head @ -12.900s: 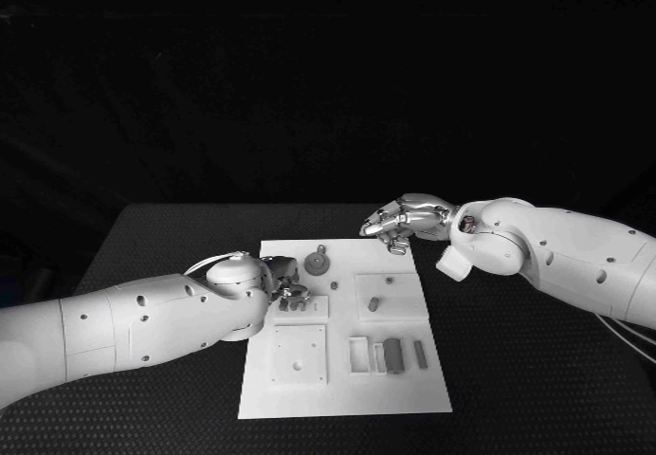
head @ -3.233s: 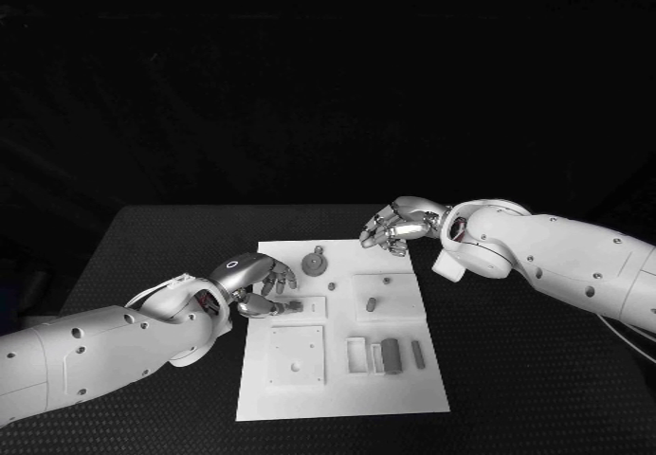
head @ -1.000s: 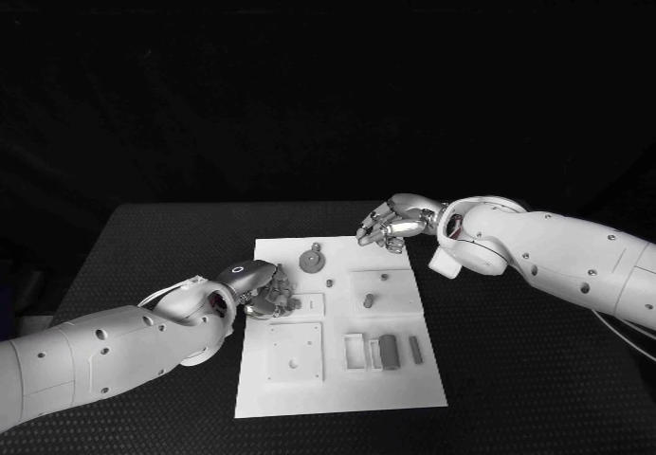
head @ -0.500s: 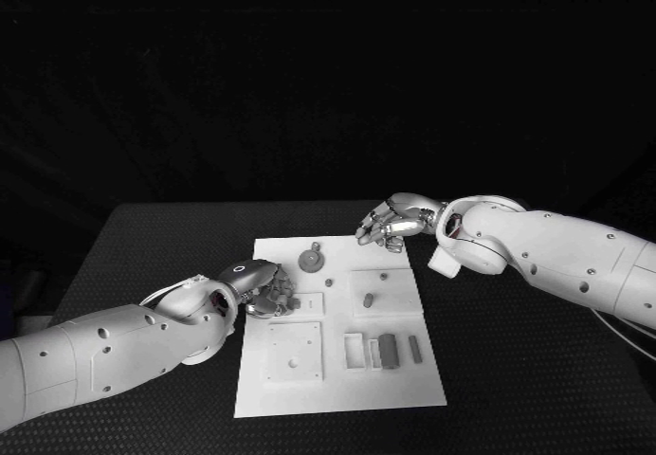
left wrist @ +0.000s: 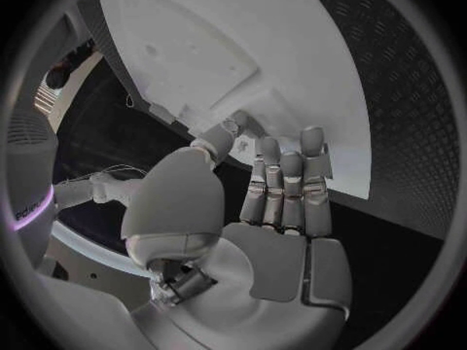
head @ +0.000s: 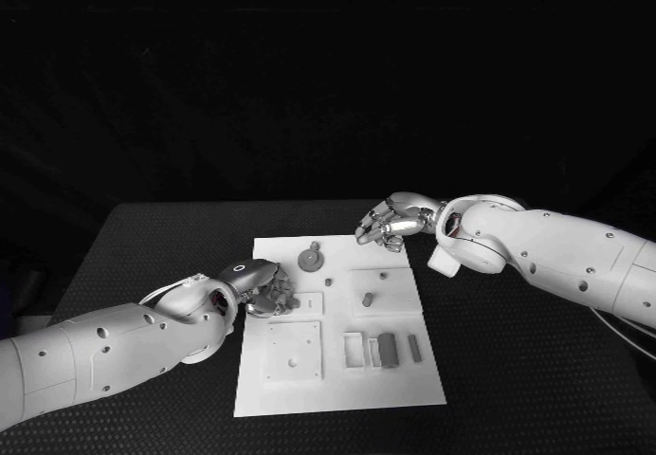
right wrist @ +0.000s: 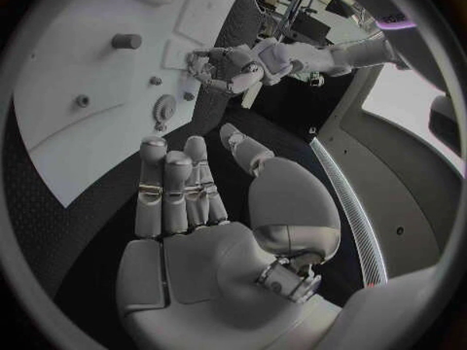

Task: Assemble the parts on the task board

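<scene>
Only right hand empty — left robot hand [head: 263, 290] touching task board [head: 335, 379] edge, right robot hand [head: 387, 222] half-curled.

Our left arm reaches in low, its hand [head: 263, 290] curled downward with fingers [left wrist: 282, 180] held side by side, closing on a small dark block. Our right hand [head: 389, 222] hovers with fingers [right wrist: 175, 187] loosely bent, holding nothing.

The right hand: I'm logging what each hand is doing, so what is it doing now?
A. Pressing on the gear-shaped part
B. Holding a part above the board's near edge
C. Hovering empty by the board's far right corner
C: the right hand hovers by the task board's far right corner, its palm bare in the right wrist view.
</scene>
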Available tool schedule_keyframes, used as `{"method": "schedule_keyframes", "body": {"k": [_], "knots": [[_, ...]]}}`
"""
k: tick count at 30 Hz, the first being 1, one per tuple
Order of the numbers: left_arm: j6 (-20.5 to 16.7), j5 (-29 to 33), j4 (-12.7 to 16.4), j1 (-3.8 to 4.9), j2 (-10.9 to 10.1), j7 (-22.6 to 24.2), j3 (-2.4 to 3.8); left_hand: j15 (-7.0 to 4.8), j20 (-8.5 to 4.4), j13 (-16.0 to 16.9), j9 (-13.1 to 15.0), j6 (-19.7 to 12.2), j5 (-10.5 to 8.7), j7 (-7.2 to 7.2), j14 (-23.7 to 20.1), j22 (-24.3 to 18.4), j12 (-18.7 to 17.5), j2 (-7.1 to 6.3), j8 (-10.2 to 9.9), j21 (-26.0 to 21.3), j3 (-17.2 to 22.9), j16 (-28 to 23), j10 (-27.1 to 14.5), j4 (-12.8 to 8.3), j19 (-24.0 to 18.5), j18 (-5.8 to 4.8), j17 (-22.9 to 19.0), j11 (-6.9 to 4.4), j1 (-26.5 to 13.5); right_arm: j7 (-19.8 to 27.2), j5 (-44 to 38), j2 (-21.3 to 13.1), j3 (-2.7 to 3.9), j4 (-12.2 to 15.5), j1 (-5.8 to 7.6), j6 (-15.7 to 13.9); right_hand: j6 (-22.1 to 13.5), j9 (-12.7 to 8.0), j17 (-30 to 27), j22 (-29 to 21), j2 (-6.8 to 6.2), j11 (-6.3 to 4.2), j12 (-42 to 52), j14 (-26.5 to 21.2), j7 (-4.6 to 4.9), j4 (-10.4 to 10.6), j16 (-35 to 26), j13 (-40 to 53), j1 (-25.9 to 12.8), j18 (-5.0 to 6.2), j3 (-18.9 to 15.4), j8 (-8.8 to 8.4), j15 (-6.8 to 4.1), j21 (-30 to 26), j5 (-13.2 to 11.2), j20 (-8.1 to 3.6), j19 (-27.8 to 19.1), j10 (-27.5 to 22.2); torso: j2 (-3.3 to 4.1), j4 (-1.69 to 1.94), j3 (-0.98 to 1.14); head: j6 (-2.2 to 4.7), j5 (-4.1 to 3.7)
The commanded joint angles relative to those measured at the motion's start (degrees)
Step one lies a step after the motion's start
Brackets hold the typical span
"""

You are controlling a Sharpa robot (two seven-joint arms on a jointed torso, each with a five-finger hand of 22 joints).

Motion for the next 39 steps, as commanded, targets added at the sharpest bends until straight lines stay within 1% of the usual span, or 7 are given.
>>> {"method": "schedule_keyframes", "body": {"k": [1, 16, 22, 25, 29, 36, 39], "knots": [[0.63, -1.09, -0.06, -0.33, 0.12, 0.14, -0.29, -0.08, -0.37, -0.09, 0.14, 0.41, 0.16, 0.18, 0.43, 1.18, 0.18, 0.43, 0.20, 0.15, 0.08, 0.32, 0.41, -0.37, 0.39, 0.76, -0.07, -0.04, 0.59, 0.58, -0.42, 0.02, 0.00, 0.12, -0.04, 0.46, -0.02, -0.06, -0.06, 1.02, -0.26, 0.30, 0.20, 0.19, 0.59, -0.22, -0.15, -0.07, 0.24, 2.49, -0.01, -0.31, 0.17, 0.05, -0.22, -0.14, 0.12, -0.08, 0.00, 0.03, -0.03, 0.03, 0.02], [-4.65, 2.98, 0.85, -0.33, -0.56, 4.14, -0.24, -0.78, -1.05, -0.65, -0.08, 0.82, 2.80, 0.22, 2.30, 1.12, 0.33, 0.86, 0.19, 0.94, 0.14, 0.65, 2.43, -0.58, 2.07, 0.81, -0.30, -0.34, 0.04, 0.30, -0.42, -0.03, -0.01, 0.16, -0.05, -0.60, -0.02, -0.06, -0.08, 1.01, -0.29, 0.31, 0.23, 0.18, 0.60, -0.05, -0.16, -0.12, 0.04, 2.49, -0.07, -0.30, 0.17, 0.03, -0.22, -0.11, 0.12, -0.09, 0.00, 0.02, -0.05, 0.30, 0.06], [-5.19, 7.62, 1.34, -0.31, -1.01, 4.82, 0.28, -0.77, -1.09, -0.97, -0.17, 0.81, 2.74, 0.32, 2.52, 1.00, -0.02, 1.02, 0.11, 0.79, 0.10, 0.31, 2.59, -0.21, 2.12, 0.73, -0.55, -0.26, -0.62, 0.20, -0.42, -0.06, -0.04, 0.09, -0.07, -1.38, -0.01, -0.06, -0.09, 1.01, -0.31, 0.31, 0.26, 0.18, 0.59, 0.01, -0.17, -0.14, -0.02, 2.49, -0.08, -0.30, 0.17, 0.02, -0.22, -0.11, 0.12, -0.10, -0.02, 0.02, -0.05, 0.49, 0.13], [-4.91, 9.03, 1.65, -0.30, -1.18, 5.04, 1.31, -0.77, -1.10, -1.00, -0.18, 0.83, 2.73, 0.32, 2.55, 1.00, -0.04, 0.98, 0.11, 0.77, 0.07, 0.28, 2.63, -0.17, 2.13, 0.72, -0.58, -0.26, -0.72, 0.13, -0.42, -0.05, -0.07, 0.07, -0.08, -1.44, 0.00, -0.06, -0.09, 1.01, -0.32, 0.30, 0.27, 0.18, 0.59, 0.02, -0.17, -0.15, -0.02, 2.49, -0.08, -0.29, 0.17, 0.01, -0.22, -0.11, 0.12, -0.09, -0.01, 0.00, -0.01, 0.62, 0.10], [-4.65, 9.57, 2.37, -0.30, -1.52, 5.08, 1.94, -0.76, -1.10, -1.06, -0.21, 0.78, 2.72, 0.35, 2.59, 0.98, -0.11, 0.88, 0.07, 0.73, -0.01, 0.20, 2.65, -0.10, 2.12, 0.70, -0.63, -0.24, -0.93, 0.09, -0.42, -0.04, -0.10, 0.03, -0.10, -1.59, 0.01, -0.05, -0.09, 1.01, -0.33, 0.30, 0.29, 0.18, 0.59, 0.03, -0.17, -0.16, -0.03, 2.49, -0.08, -0.28, 0.17, 0.00, -0.22, -0.11, 0.12, -0.09, -0.02, 0.01, 0.02, 0.65, 0.21], [-4.47, 11.21, 3.60, -0.30, -1.87, 5.11, 3.79, -0.74, -1.10, -1.14, -0.25, 0.70, 2.73, 0.40, 2.62, 0.96, -0.20, 0.71, 0.01, 0.65, -0.10, 0.11, 2.64, -0.04, 2.09, 0.68, -0.70, -0.21, -1.15, -0.69, 0.03, 0.16, -0.30, -0.08, -0.26, -3.18, 0.02, -0.05, -0.10, 1.00, -0.34, 0.30, 0.33, 0.17, 0.59, 0.10, -0.18, -0.16, -0.10, 2.49, -0.09, -0.27, 0.16, -0.01, -0.22, -0.10, 0.12, -0.08, -0.01, 0.00, 0.00, 1.03, 0.20], [-4.45, 11.65, 4.37, -0.29, -1.95, 5.14, 4.98, -0.74, -1.11, -1.16, -0.26, 0.67, 2.73, 0.42, 2.63, 0.96, -0.22, 0.69, -0.01, 0.64, -0.11, 0.10, 2.65, -0.01, 2.09, 0.68, -0.71, -0.20, -1.20, -1.61, 2.54, 0.52, -0.63, -0.20, -0.70, -4.13, 0.02, -0.05, -0.11, 1.00, -0.35, 0.30, 0.36, 0.17, 0.58, 0.15, -0.19, -0.17, -0.15, 2.49, -0.10, -0.27, 0.16, -0.02, -0.22, -0.10, 0.11, -0.08, -0.01, 0.00, -0.01, 1.20, 0.22]]}}
